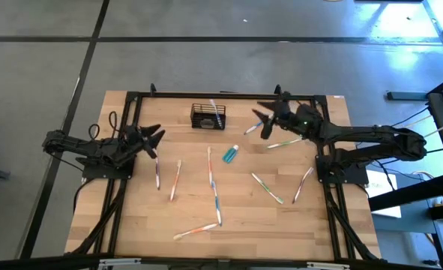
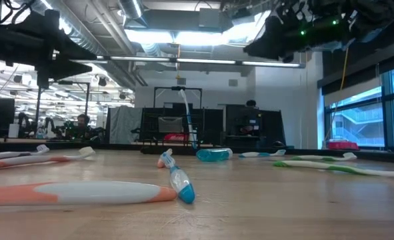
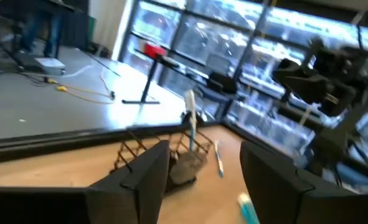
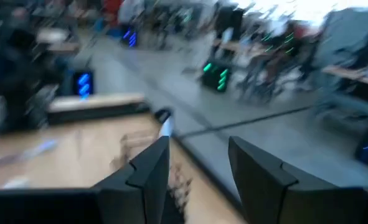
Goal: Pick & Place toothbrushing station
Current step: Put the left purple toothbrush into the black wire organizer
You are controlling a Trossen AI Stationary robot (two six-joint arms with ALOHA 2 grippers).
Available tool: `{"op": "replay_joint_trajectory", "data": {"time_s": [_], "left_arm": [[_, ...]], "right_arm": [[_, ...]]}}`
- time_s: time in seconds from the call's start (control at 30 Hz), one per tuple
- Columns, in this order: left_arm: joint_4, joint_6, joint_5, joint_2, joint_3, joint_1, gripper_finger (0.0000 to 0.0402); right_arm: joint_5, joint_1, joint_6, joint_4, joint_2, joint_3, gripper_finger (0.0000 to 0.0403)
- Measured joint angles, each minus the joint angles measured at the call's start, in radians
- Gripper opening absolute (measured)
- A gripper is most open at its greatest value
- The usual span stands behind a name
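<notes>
The toothbrushing station (image 1: 205, 118) is a small black wire-mesh basket standing on its base near the table's far edge. A white and blue toothbrush (image 1: 216, 112) stands in it, leaning on the rim. The left wrist view shows the station (image 3: 164, 154) beyond my fingers. My left gripper (image 1: 160, 136) hovers open at the table's left, pointing level toward the station, with nothing between its fingers. My right gripper (image 1: 260, 124) hovers open to the right of the station, above the table, also with nothing between its fingers (image 4: 149, 171).
Several toothbrushes lie loose on the wooden table, among them one (image 1: 158, 171) near my left gripper and one (image 1: 285, 142) under my right arm. A small teal tube (image 1: 230, 154) lies near the middle. A black frame (image 1: 228, 96) runs along the table's far edge.
</notes>
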Motion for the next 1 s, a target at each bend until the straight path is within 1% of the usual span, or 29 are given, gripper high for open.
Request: {"op": "replay_joint_trajectory", "data": {"time_s": [0.1,0.27,0.47,0.57,0.7,0.77,0.87,1.0], "left_arm": [[0.027,-0.003,0.0,0.0,0.01,0.017,0.0191],[0.016,0.004,0.012,0.032,0.067,0.039,0.0174],[-0.057,0.004,0.012,0.143,0.198,0.056,0.0161],[-0.14,-0.016,0.007,0.213,0.285,0.07,0.0159],[-0.327,-0.164,0.019,0.318,0.408,0.092,0.0159],[-0.43,-0.272,0.054,0.372,0.463,0.104,0.0159],[-0.555,-0.445,0.151,0.445,0.529,0.125,0.0159],[-0.683,-0.639,0.314,0.519,0.581,0.157,0.0159]], "right_arm": [[0.054,0.0,0.017,0.024,-0.006,0.0,0.0168],[0.078,0.0,0.009,0.021,-0.006,0.0,0.0168],[0.079,0.0,0.006,0.024,-0.006,0.0,0.0168],[0.079,-0.001,-0.021,0.025,-0.006,0.0,0.0168],[0.103,-0.001,-0.041,0.027,-0.006,0.0,0.0168],[0.134,-0.001,-0.041,0.029,-0.006,0.0,0.0168],[0.17,-0.001,-0.041,0.025,-0.006,0.0,0.0167],[0.175,0.0,-0.04,0.019,-0.006,0.0,0.0167]]}}
